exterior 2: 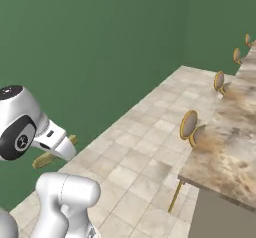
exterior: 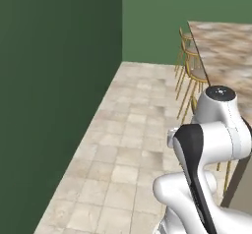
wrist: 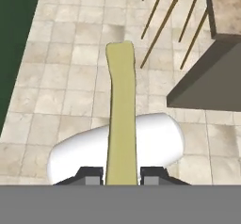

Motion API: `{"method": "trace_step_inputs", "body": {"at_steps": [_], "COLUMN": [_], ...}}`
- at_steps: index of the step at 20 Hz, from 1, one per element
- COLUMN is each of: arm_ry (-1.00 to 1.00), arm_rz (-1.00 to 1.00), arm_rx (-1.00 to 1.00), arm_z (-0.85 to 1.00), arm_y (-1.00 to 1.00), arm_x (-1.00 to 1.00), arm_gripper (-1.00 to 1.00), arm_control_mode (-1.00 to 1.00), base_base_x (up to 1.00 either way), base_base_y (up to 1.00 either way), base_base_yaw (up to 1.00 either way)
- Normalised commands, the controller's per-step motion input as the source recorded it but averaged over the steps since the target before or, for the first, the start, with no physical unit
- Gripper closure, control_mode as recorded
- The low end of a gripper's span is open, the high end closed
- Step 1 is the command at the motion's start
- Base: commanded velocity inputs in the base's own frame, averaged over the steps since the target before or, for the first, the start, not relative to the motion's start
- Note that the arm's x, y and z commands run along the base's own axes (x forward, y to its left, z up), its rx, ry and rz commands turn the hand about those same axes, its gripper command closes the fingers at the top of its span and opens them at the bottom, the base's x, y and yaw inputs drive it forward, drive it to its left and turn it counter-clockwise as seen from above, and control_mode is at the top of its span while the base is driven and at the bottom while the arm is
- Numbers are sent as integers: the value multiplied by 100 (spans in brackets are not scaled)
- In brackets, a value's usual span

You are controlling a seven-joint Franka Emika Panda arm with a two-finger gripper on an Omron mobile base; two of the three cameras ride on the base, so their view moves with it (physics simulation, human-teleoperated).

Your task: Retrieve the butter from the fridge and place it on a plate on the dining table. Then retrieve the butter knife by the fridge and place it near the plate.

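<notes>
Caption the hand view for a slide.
Gripper shut on the butter, carried above tiled floor beside the dining table.

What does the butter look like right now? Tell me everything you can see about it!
The butter is a thin, flat olive-yellow stick with a squared tip and a slight bend. The gripper is shut around its middle, one dark finger on each side, so it sticks straight out above the tiled floor, near the dining table. From the right base view it pokes out sideways.
</notes>
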Motion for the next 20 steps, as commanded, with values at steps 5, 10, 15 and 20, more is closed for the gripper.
{"method": "trace_step_inputs", "body": {"at_steps": [5,10,15,20], "arm_ry": [0,0,0,0], "arm_rz": [0,0,0,0], "arm_rx": [0,0,0,0], "arm_z": [0,0,0,0], "arm_y": [0,0,0,0], "arm_x": [0,0,0,0], "arm_gripper": [100,100,100,100], "arm_control_mode": [100,100,100,100], "base_base_x": [100,94,91,100], "base_base_y": [76,89,100,71], "base_base_yaw": [-73,-67,-51,-12]}}
